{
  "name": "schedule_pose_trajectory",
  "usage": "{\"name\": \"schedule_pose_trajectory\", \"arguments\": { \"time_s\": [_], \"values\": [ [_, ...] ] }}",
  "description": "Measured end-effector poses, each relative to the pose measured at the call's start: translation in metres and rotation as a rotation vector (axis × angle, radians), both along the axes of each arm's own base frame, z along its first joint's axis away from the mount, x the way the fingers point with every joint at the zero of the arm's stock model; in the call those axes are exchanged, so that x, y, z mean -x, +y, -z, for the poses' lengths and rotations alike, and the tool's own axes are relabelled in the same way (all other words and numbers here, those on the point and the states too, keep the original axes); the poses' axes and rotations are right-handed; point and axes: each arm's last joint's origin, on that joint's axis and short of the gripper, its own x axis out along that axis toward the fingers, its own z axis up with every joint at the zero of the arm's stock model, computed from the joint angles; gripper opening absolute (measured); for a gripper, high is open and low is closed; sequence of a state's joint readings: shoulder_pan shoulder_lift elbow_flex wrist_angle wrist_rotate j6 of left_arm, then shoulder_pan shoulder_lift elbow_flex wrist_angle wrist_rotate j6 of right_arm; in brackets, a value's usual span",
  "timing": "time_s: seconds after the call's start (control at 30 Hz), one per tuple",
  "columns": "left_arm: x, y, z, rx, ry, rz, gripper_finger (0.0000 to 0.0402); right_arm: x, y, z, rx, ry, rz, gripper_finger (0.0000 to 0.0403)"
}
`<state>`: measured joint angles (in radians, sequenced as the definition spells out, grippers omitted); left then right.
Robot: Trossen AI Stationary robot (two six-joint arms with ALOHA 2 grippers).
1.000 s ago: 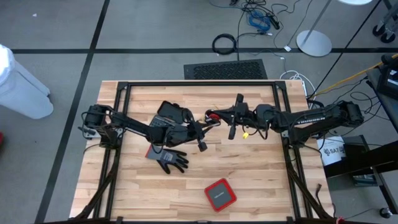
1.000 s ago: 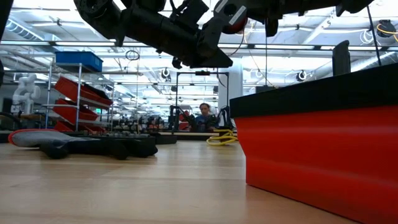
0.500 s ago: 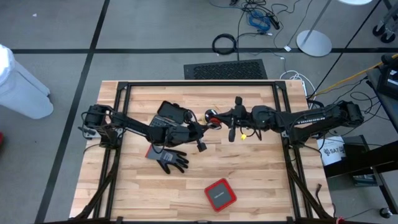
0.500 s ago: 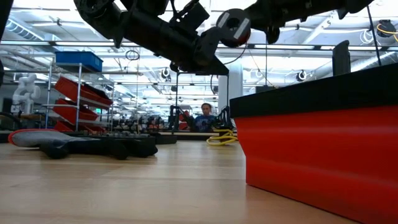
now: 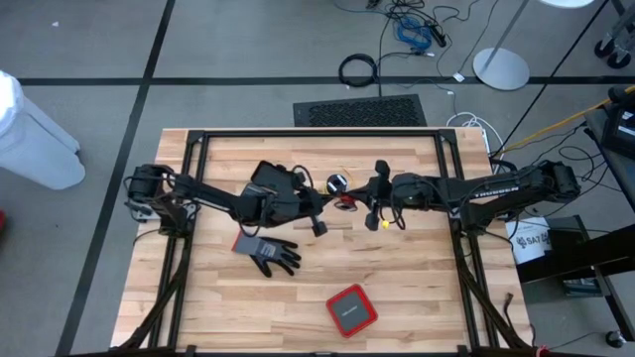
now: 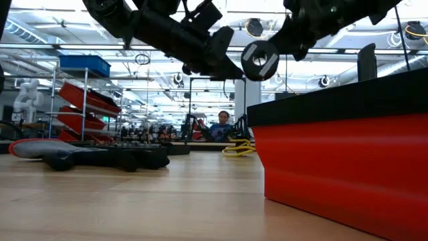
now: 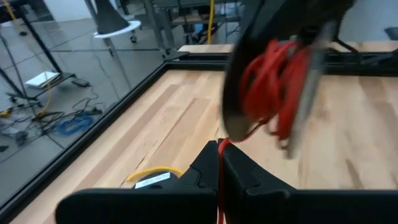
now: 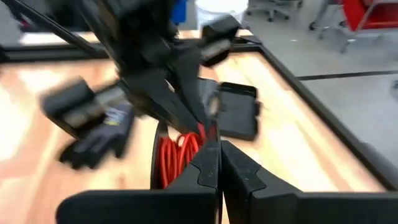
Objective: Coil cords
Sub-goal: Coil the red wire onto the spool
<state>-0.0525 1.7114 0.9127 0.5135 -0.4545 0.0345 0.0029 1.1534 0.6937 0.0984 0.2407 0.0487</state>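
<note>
The red cord (image 7: pixel 273 93) is a small coil held above the middle of the table, between my two grippers, with a dark round piece (image 6: pixel 260 60) next to it. My left gripper (image 7: pixel 219 149) comes from the table's left and is shut on a strand leading out of the coil. My right gripper (image 8: pixel 217 149) comes from the right and is shut at the coil (image 8: pixel 177 155). In the high view they meet at the red cord (image 5: pixel 343 201). A bit of yellow cord (image 5: pixel 375 224) shows by my right arm's wrist. My left gripper pinches one red strand (image 7: pixel 219 146) between its two fingertips. The fingers come nearly level from the table's left. The strand runs up to the coil, which is clear of the table. My right gripper is shut on red strands (image 8: pixel 202 134) at the edge of the coil, fingers slanting down from the table's right. The coil hangs beside the fingers, lifted clear. The fingers hide the exact spot.
A dark glove (image 5: pixel 273 255) lies left of centre, its cuff grey with a red edge. A black case (image 5: pixel 273 178) sits behind my left arm. A red box (image 5: pixel 351 309) stands near the front edge. Black frame rails (image 5: pixel 317 132) border the table.
My right gripper has tipped downward and sunk, moving a little toward the table's front with the red coil, so the dark round piece now shows lower in the low view. The glove, case and box have stayed put.
</note>
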Motion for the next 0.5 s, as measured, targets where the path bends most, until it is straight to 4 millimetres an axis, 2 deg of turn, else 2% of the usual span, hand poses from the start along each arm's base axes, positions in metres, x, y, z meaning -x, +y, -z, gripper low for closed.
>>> {"name": "schedule_pose_trajectory", "arguments": {
  "time_s": [0.17,0.5],
  "values": [
    [0.0018,-0.0023,-0.0072,0.020,-0.021,0.059,0.0001,0.0006,-0.0015,0.0006,0.067,0.022,0.032,0.0000],
    [0.0013,-0.0054,-0.0068,0.065,-0.024,0.130,0.0001,-0.0021,-0.0016,0.0044,0.095,0.044,0.031,0.0000]
  ]
}}
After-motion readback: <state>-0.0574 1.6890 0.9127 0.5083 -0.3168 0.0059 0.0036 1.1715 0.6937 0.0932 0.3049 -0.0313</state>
